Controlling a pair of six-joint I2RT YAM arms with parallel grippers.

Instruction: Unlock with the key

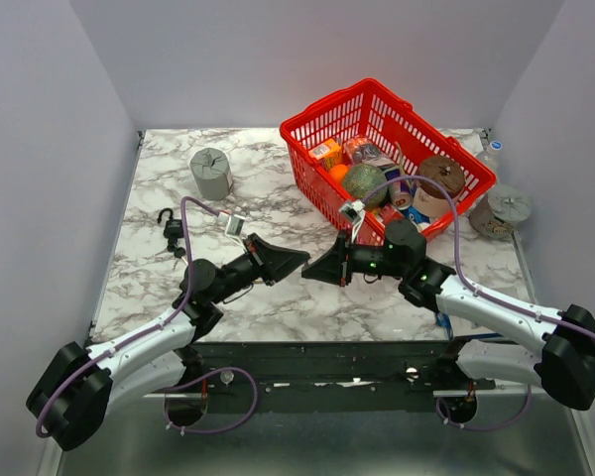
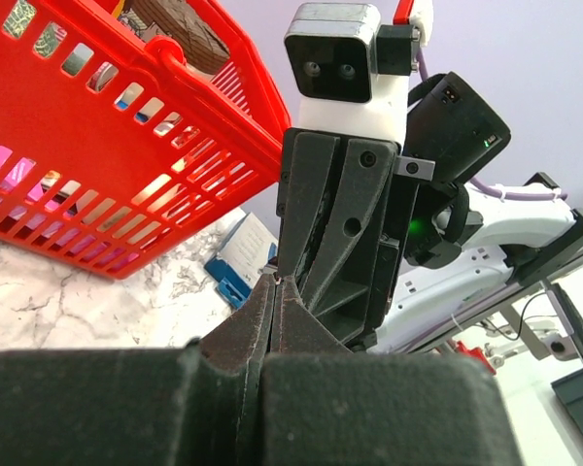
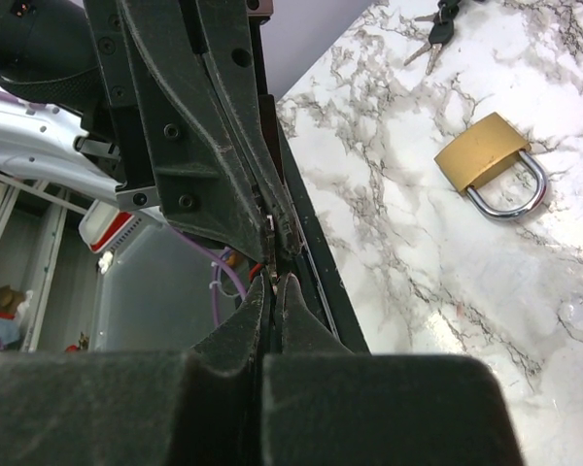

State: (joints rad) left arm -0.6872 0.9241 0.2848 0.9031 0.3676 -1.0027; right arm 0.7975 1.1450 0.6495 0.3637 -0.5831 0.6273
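**Item: the key** [image 3: 429,44]. Small silver blade with a black head, possibly two blades on one bunch.
**Location:** flat on the marble desk [image 1: 278,198], at its far left, just beside the black padlock [image 1: 172,228] and a short way from the brass padlock [image 3: 481,150].
**Handling (judged):** light, stiff and thin. Smooth metal lying flat is likely to skid under a finger. Take it by the black head across its flat faces, leaving the blade free for the keyhole.
**Left hand** [image 2: 275,286]: fingers pressed together, tip to tip with the right hand above the desk.
**Right hand** [image 3: 272,286]: fingers together likewise. A silver glint sits in the seam of the left fingertips, too small to name, so I cannot tell whether anything is pinched there.
**Markings:** none readable on the key or on either padlock. The packets in the red basket [image 1: 327,114] carry print too small to read.
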